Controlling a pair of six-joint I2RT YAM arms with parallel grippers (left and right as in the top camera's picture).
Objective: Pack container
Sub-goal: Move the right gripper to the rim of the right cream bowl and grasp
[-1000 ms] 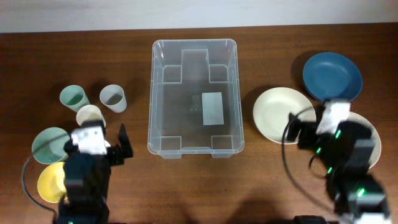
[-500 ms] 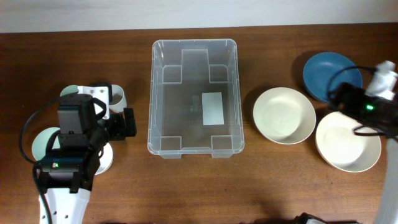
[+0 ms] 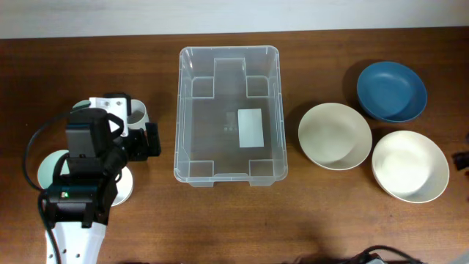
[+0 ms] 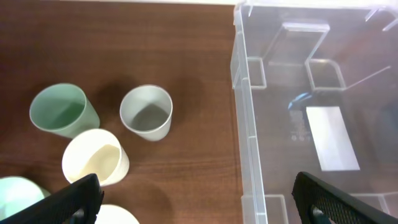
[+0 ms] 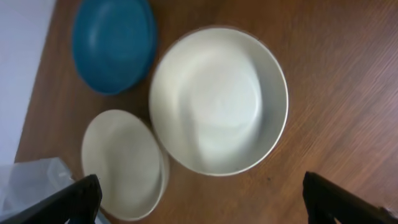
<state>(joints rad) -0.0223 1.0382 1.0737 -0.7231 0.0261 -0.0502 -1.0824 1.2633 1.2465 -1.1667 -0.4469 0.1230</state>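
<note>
Clear plastic, the container (image 3: 212, 125) sat in the middle of the desk (image 3: 322, 220), closer to the far edge than the near one. Its long sides ran far to near, and a white label (image 3: 250, 127) showed on its base.

Towards the right edge three bowls lay grouped. A blue bowl (image 3: 391, 90) was farthest back, a cream bowl (image 3: 335, 136) lay just beside the container, and a white bowl (image 3: 410, 166) was nearest the right edge, its rim close against the cream one's. Only a dark scrap of the right arm (image 3: 462, 160) showed at that edge. Seen from its wrist camera, the right jaws stood wide apart above the bowls, gripping nothing.

The left arm (image 3: 88, 161) hung over the left side of the desk, covering much of the crockery there. Its camera looked down on a green cup (image 4: 62, 111), a grey cup (image 4: 147, 112) and a cream cup (image 4: 94, 158), all upright and close together, between the left edge and the container. The left jaws were likewise spread wide, with nothing between them.
</note>
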